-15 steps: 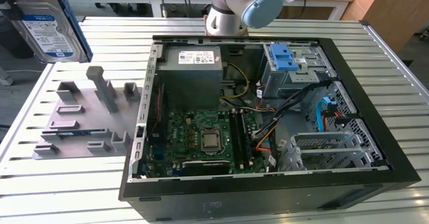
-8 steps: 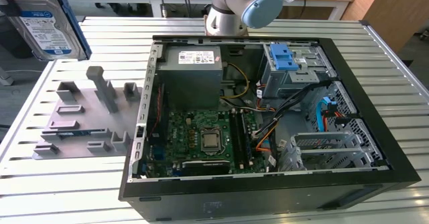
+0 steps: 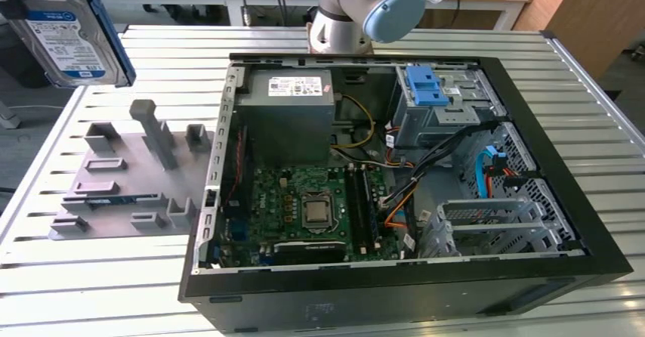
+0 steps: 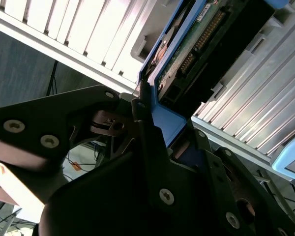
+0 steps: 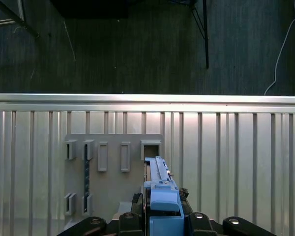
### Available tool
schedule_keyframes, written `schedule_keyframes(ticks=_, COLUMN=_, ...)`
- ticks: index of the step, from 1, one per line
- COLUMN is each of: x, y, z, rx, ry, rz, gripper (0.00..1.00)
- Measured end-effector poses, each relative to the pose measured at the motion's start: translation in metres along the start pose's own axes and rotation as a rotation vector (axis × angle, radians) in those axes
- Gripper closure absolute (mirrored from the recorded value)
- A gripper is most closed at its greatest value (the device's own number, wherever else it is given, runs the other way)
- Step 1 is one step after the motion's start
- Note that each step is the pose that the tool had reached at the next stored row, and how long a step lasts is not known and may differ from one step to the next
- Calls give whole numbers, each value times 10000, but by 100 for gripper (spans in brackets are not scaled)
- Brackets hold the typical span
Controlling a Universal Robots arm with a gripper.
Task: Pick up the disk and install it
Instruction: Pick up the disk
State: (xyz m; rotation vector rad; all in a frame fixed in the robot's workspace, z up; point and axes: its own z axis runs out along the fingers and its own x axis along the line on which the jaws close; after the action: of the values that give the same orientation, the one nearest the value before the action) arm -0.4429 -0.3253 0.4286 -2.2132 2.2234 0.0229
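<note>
From where I stand, the end effector (image 4: 169,125) is clamped on the blue carrier frame of the disk (image 3: 66,35). It holds the disk edge-down in the air on the grey holder's (image 3: 121,178) side of the tabletop (image 3: 101,276), well apart from the open computer case (image 3: 403,276). The grip seems to bite plastic only, at one end, so I'd worry the drive tips or slips. The black cables (image 3: 454,144) beside the drive cage (image 3: 449,110) could snag it, and a tilted entry might jam.
</note>
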Motion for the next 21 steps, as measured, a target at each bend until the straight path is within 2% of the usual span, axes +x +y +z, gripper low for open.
schedule_keyframes(ticks=21, x=-2, y=1, z=-184, rx=2, ry=0, rz=0, gripper=64)
